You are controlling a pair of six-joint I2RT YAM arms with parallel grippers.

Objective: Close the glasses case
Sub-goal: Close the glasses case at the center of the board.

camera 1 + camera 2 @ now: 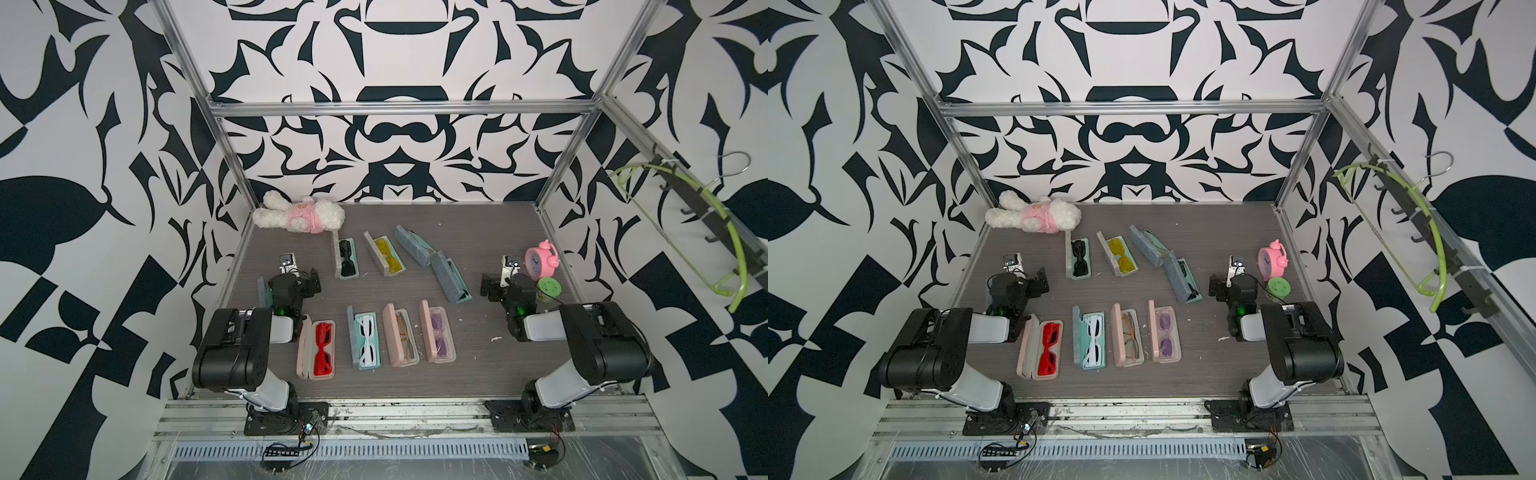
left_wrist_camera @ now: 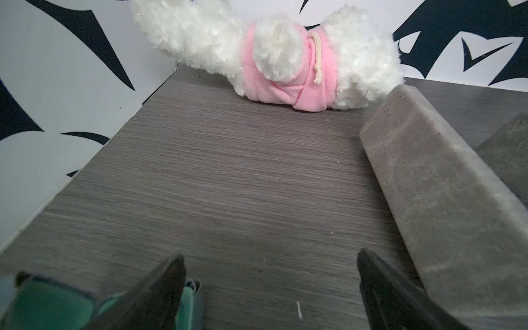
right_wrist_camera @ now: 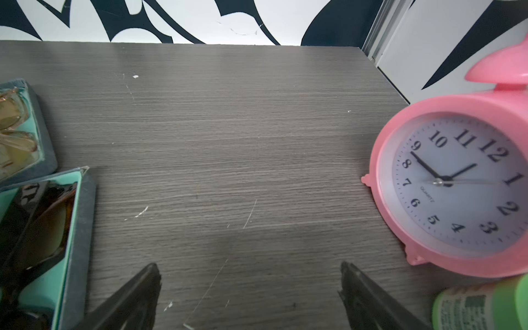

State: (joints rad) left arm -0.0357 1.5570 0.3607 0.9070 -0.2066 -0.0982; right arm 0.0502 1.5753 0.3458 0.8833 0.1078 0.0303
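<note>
Several glasses cases lie open on the grey table [image 1: 490,249], each with glasses inside. The far row holds black glasses [image 1: 347,257], yellow ones [image 1: 386,255] and two blue-grey cases [image 1: 451,278]. The near row holds red [image 1: 318,349], white [image 1: 365,340], brown [image 1: 401,334] and purple [image 1: 438,330] glasses. A teal-lined case [image 2: 43,303] stands against one finger of my left gripper [image 2: 271,255], which is open and empty at the left side. A grey raised lid [image 2: 428,185] is beside its other finger. My right gripper [image 3: 250,266] is open over bare table, with a blue-grey case [image 3: 57,228] alongside.
A white plush bunny in pink [image 1: 299,216] lies at the back left corner. A pink alarm clock [image 3: 457,183] and a green-capped bottle [image 3: 480,308] stand close beside the right gripper. Patterned walls and a metal frame enclose the table.
</note>
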